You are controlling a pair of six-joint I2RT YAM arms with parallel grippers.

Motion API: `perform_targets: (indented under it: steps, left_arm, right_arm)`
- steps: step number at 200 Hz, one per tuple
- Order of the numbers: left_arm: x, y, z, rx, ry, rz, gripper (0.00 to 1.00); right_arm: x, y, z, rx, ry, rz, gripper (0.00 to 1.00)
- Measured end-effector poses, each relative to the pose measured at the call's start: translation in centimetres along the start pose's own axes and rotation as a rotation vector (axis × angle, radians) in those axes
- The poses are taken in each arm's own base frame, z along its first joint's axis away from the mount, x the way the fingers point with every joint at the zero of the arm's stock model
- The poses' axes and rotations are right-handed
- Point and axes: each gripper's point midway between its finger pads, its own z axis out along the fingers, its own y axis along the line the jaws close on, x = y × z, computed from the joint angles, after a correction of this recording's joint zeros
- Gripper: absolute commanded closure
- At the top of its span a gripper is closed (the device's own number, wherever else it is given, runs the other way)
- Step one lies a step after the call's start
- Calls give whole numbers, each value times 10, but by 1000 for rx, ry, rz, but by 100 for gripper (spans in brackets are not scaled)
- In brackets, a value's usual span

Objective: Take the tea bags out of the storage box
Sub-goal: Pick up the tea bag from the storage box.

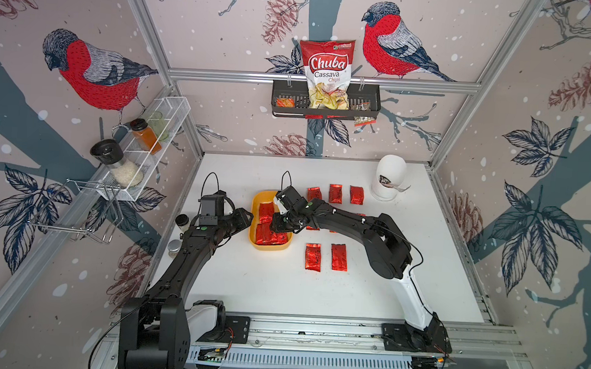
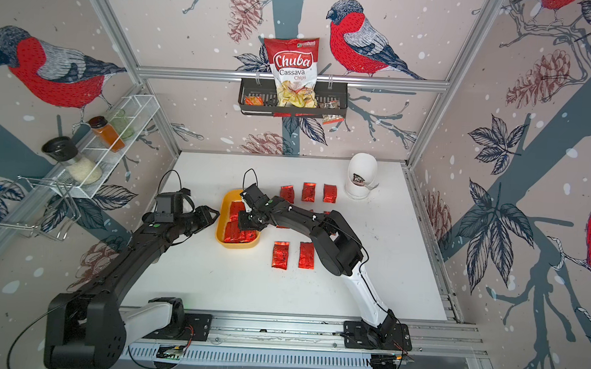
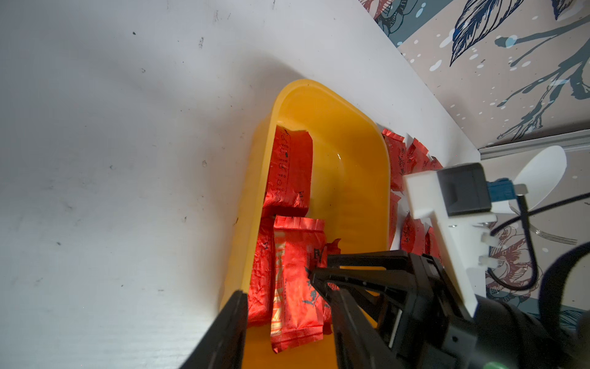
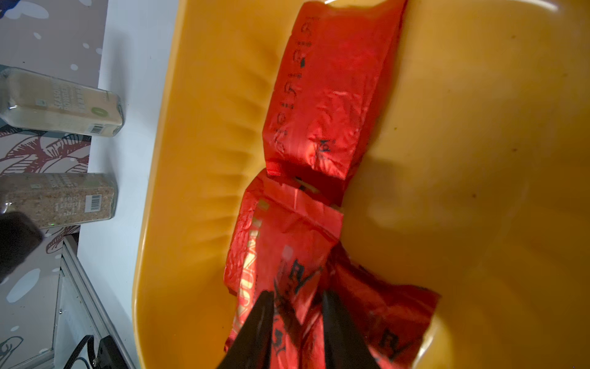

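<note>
crinkled, glossy red foil tea bags [image 4: 322, 105] catch the light, with dark print on their creased skins. the storage box [image 4: 479, 159] is smooth mustard-yellow plastic with a soft sheen. the surface [image 3: 111, 159] is matt white, flecked with small dark scuffs. the frame rails [image 1: 223, 73] look like brushed silver metal. there is a white wire-mesh rack [image 1: 177, 109], a matt black slotted basket [image 1: 371, 95], a glossy printed chips bag [image 1: 327, 71], and clear jars [image 4: 60, 102] with paper labels; glass or plastic, hard to tell.
</note>
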Motion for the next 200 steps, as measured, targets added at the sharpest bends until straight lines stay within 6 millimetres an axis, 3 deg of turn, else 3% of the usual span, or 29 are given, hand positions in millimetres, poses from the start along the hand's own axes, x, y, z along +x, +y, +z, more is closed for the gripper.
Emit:
perform_targets:
  steps: [44,82,117,153,173,200]
  left_arm:
    - [-1,-2,-2,8,-10,5,52]
    - [-1,-3,-4,12,-15,9,52]
    - [-2,-9,-6,23,-17,26,52]
    - [18,-47,3,87,50,112,53]
    - [28,-59,10,94,79,126,53]
    - [35,-80,15,118,100,157,53]
  right_arm:
    - [2,1,3,-11,8,21,100]
    - [-1,4,-8,-41,-8,32,100]
    - [-22,9,-42,-97,-80,55,100]
    - [-35,3,-85,-119,-154,68,100]
    - [-28,-13,-110,-113,-177,90,100]
    - [-7,-55,-143,-59,-208,149,100]
